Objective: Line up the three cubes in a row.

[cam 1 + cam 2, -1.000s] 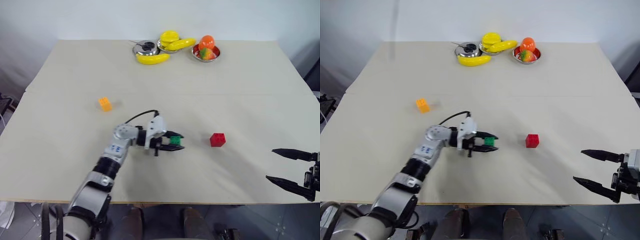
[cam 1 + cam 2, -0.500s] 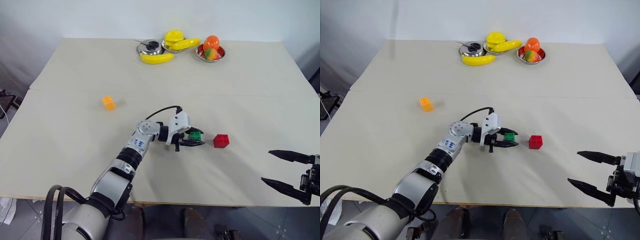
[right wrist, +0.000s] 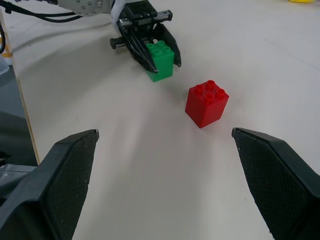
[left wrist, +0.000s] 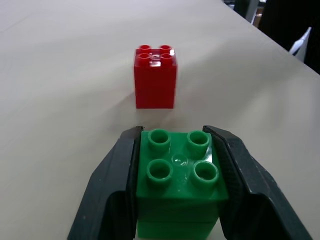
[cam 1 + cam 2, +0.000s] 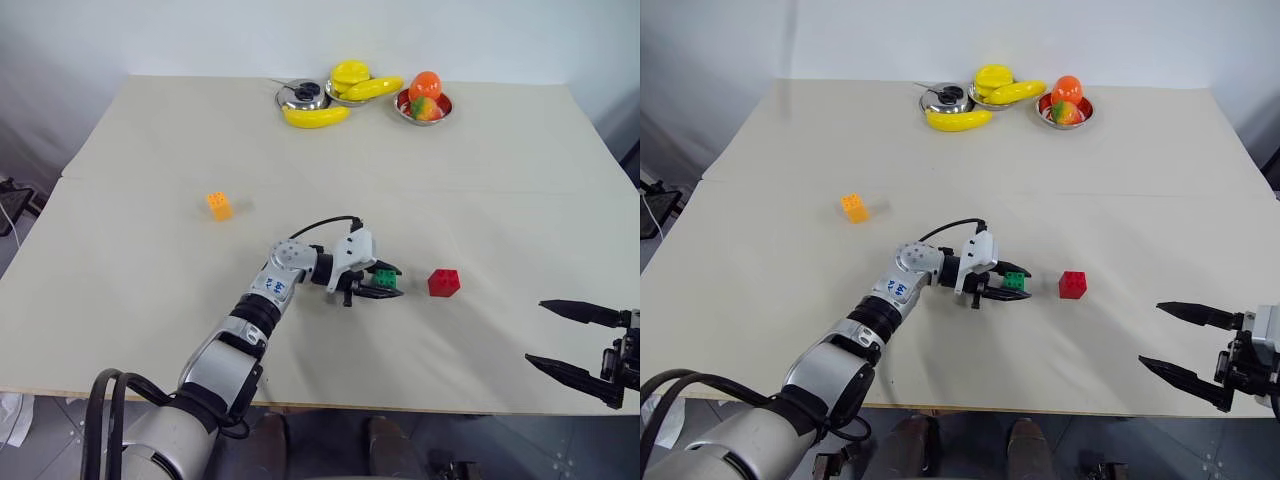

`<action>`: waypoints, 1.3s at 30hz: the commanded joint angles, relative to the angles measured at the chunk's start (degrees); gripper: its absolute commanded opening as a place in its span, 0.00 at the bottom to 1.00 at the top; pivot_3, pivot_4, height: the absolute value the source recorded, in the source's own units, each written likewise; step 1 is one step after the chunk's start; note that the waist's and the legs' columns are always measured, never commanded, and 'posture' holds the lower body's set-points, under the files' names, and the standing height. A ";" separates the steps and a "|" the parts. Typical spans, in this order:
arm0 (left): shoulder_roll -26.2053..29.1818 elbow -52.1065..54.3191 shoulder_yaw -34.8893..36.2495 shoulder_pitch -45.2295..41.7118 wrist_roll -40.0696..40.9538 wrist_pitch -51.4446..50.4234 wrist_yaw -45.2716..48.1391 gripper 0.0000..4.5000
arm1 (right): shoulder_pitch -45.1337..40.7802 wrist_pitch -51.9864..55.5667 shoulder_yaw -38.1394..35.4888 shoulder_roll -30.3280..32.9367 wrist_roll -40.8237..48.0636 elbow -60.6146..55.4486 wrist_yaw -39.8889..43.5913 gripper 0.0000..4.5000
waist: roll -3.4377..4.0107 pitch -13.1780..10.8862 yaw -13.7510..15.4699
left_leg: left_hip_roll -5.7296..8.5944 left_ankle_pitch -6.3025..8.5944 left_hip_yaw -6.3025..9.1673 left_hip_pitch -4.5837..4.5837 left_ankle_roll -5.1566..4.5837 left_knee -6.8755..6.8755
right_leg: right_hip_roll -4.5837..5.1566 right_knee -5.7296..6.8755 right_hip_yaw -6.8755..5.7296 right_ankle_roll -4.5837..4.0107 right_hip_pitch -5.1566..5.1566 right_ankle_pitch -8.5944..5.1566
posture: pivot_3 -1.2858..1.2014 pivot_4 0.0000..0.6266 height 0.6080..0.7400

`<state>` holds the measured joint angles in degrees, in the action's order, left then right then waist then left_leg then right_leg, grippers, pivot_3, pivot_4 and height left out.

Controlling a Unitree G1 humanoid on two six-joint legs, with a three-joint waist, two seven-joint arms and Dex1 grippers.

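I have the green cube [image 4: 178, 187] clamped in my left pincer [image 5: 385, 283] beside the red cube [image 5: 443, 282]; the orange cube [image 5: 219, 205] waits apart, right pincer [image 5: 580, 341] spread.

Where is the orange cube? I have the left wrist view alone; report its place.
Observer: The orange cube stands well to the robot's left of the green cube, apart from it and farther back on the table.
Operator: Report the right tool.
Observer: The right tool hangs open by the table's front edge, to the robot's right of the red cube, touching nothing.
Operator: Name what else is out there.
Observer: Metal bowls with fruit, and bananas, stand along the far edge.
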<state>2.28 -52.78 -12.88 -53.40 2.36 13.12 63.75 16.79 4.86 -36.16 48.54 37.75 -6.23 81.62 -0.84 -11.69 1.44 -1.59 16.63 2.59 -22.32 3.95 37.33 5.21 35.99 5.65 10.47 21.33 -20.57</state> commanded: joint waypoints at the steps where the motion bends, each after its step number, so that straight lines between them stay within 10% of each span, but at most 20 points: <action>1: -0.22 1.25 0.75 -0.71 0.18 0.37 -0.75 0.69 | -0.63 -1.33 0.75 -0.92 0.16 0.03 0.30 1.00 | 0.00 0.00 0.00 | 0.00 0.00 0.00 0.00 0.00 0.00 | 0.00 0.01 0.00 0.00 0.01 0.00 | 0.52 0.24 1.00; 6: 1.72 5.28 1.43 1.63 1.99 0.28 3.24 0.99 | -3.30 -3.46 2.49 -2.76 1.47 0.07 1.08 1.00 | 0.01 0.00 -0.13 | 0.00 0.00 0.00 0.00 0.01 0.00 | 0.00 0.01 0.00 0.00 0.01 0.00 | 0.52 0.24 1.00; 18: 23.60 24.64 16.08 20.72 15.73 -1.54 11.87 0.99 | -10.50 -3.42 7.85 -11.28 6.81 -6.95 -3.35 1.00 | 0.07 0.04 -1.55 | -0.07 -0.03 0.01 0.03 0.06 -0.01 | 0.04 0.33 -0.04 -0.04 0.10 -0.01 | 0.52 0.24 1.00; 23: 30.60 34.30 31.19 37.01 20.54 -7.16 -2.06 0.99 | -10.64 -7.39 8.82 -12.32 4.56 -4.63 -1.38 1.00 | 0.07 0.04 -1.68 | -0.06 0.01 0.01 0.05 -0.01 -0.01 | 0.11 0.53 -0.08 -0.09 0.13 -0.03 | 0.52 0.24 1.00; 32: 27.19 47.88 47.08 60.36 23.78 -8.53 -19.40 0.99 | -13.62 -9.58 7.89 -10.97 3.98 0.13 -2.20 1.00 | -0.02 0.09 -1.45 | -0.04 0.13 0.04 0.17 -0.23 -0.03 | 0.17 0.49 -0.14 -0.15 0.04 -0.05 | 0.52 0.24 1.00; 39: 25.22 52.80 41.21 57.84 22.50 -14.42 -25.70 0.99 | -15.14 -9.32 8.84 -9.94 3.56 1.93 -1.94 1.00 | -0.05 0.11 -1.32 | -0.04 0.12 0.14 0.22 -0.20 -0.02 | 0.16 0.49 -0.25 -0.18 -0.07 -0.03 | 0.52 0.24 1.00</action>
<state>26.88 -2.39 30.26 6.34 25.48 -0.16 39.29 1.70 -3.87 -26.88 37.60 41.30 -3.98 79.43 -0.89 -11.57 0.13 -1.62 16.74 2.73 -22.08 3.75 37.31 5.37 36.48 5.40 10.29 21.23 -20.60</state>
